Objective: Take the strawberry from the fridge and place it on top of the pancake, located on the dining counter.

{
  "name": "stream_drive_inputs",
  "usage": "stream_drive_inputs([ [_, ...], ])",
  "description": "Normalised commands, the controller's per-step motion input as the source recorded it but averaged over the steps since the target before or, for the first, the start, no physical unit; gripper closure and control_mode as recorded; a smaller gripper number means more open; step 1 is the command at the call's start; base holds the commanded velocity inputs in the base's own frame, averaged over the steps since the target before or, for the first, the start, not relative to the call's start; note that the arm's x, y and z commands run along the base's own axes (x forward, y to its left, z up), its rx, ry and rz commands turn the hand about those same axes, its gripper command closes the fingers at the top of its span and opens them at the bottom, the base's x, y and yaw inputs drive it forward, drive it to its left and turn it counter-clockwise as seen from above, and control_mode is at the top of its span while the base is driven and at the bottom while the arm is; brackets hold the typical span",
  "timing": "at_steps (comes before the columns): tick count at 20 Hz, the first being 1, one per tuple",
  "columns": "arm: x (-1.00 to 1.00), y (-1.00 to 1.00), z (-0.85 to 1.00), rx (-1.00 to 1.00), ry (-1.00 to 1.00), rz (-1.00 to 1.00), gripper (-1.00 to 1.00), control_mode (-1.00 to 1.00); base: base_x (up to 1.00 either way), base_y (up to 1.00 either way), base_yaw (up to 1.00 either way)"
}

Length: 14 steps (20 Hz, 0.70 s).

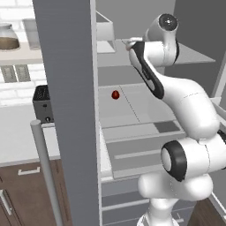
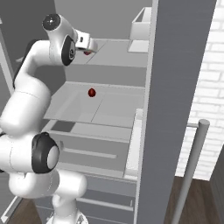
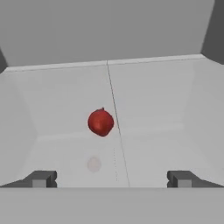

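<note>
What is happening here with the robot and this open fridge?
The white arm is reaching into the open fridge for a strawberry. The small red fruit lies alone on a pale grey shelf, roughly in the middle. In the hand view the gripper points at the strawberry with its jaws wide open, one fingertip on each side below the fruit. Nothing is held yet and the fingers do not touch it. The grasp itself is not yet done.

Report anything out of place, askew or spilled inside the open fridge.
Nothing stands out. The strawberry sits alone and whole on a pale shelf of the fridge, near the shelf's centre seam. No spill or damage shows. The open tool is apart from it.
</note>
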Motion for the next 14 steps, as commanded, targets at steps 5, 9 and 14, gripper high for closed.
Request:
stream_drive_inputs([
  [5,0.5,0.02,-0.21,0.0,0.0,0.0,-1.0,-1.0,0.0,0.0,0.0],
  [9,0.61,0.08,-0.22,0.0,0.07,0.0,-1.0,-1.0,0.0,0.0,0.0],
  [14,0.49,0.07,-0.1,0.0,0.02,0.0,-1.0,-1.0,0.0,0.0,0.0],
])
